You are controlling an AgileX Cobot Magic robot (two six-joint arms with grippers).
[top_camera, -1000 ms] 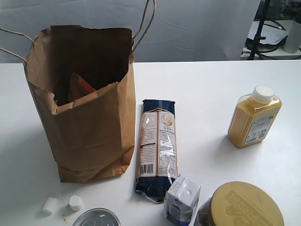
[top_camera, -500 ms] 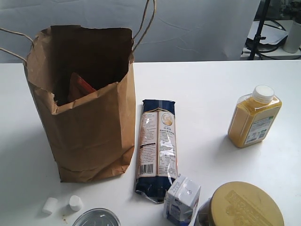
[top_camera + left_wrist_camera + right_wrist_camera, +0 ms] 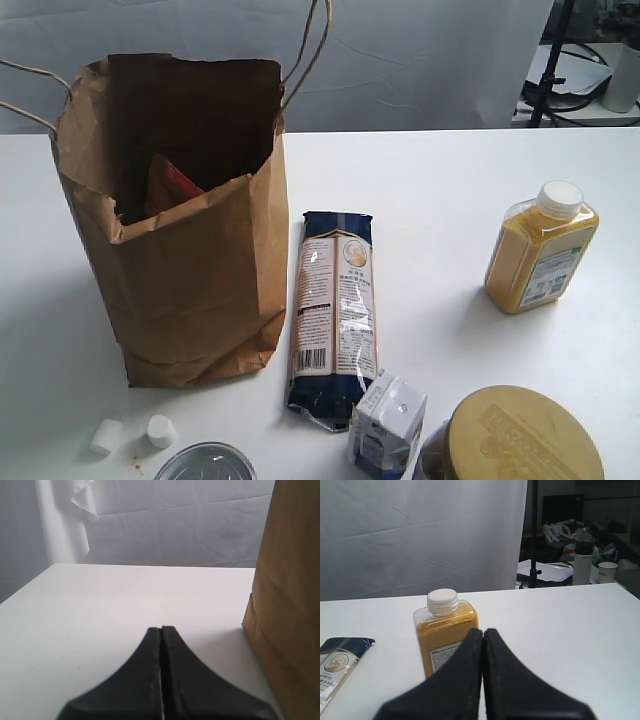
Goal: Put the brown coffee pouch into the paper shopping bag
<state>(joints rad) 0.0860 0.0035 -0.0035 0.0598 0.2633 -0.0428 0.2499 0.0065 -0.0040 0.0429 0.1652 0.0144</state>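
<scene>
Brown creased kraft paper shopping bag [image 3: 190,290] stands open, with the crinkled brown coffee pouch [image 3: 172,190], orange-red patch showing, upright inside it. The left gripper [image 3: 161,629] and right gripper [image 3: 483,630] are pressed together, empty; the left one is nearer, beside the bag.

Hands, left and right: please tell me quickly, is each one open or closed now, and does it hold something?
Left hand: closed, holding nothing.
Right hand: closed, holding nothing.
</scene>
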